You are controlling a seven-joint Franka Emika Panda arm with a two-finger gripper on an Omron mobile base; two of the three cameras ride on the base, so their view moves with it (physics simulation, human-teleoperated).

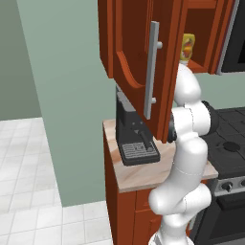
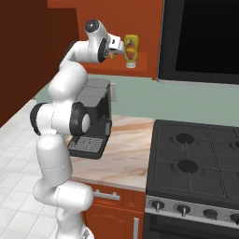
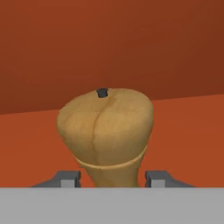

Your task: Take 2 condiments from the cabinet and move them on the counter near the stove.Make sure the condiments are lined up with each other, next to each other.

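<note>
Shaker (image 3: 105, 131) between pincer (image 3: 113, 178) tips (arm raised)

Even flat rendered light, soft shadows, no glare, slightly soft focus.

My arm (image 2: 58, 154) is glossy white throughout, built of fat rounded segments that read as stacked cylinders and bulbs. Dark grey to black rings mark the joints: one broad black band at the elbow, with a white disc cap on its side, and a dark round cap with a pale centre on the wrist joint. A faint thin seam line circles the white casing of one lower link. The hand housing is a white block with a small dark patch. My fingertips (image 3: 69, 179) are small, grey and square-edged, with darker sloped bases.
</note>
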